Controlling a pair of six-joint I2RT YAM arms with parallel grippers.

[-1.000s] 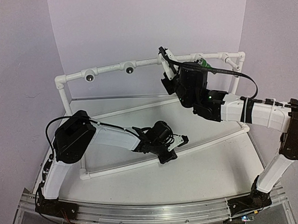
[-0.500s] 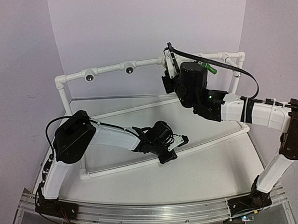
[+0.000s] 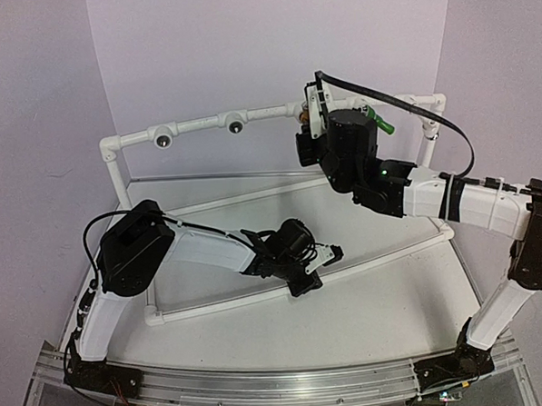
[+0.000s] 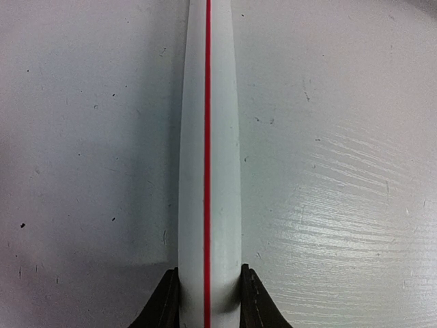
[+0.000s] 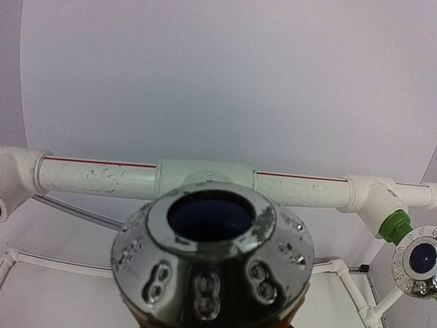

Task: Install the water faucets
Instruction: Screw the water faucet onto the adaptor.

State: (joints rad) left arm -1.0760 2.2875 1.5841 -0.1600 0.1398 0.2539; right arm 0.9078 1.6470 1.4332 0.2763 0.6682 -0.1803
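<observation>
Now the right pincer [image 3: 310, 114] grips the yellow-orange faucet [image 5: 212, 263] just before the rail tee [image 5: 205, 176]; the green faucet [image 5: 396, 227] sits at its 3 o'clock. Left pincer [image 4: 208, 301] clamps the front pipe [image 4: 208, 137], steadying the frame. We judge: keep threads square, turn gently.

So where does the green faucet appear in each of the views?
Top external: green faucet, upper right, at the back rail of the white pipe frame.
Left wrist: not in it.
Right wrist: green faucet at the far right edge, under the rail's end.
Shared landmark: the white pipe frame, seen in all three.
</observation>
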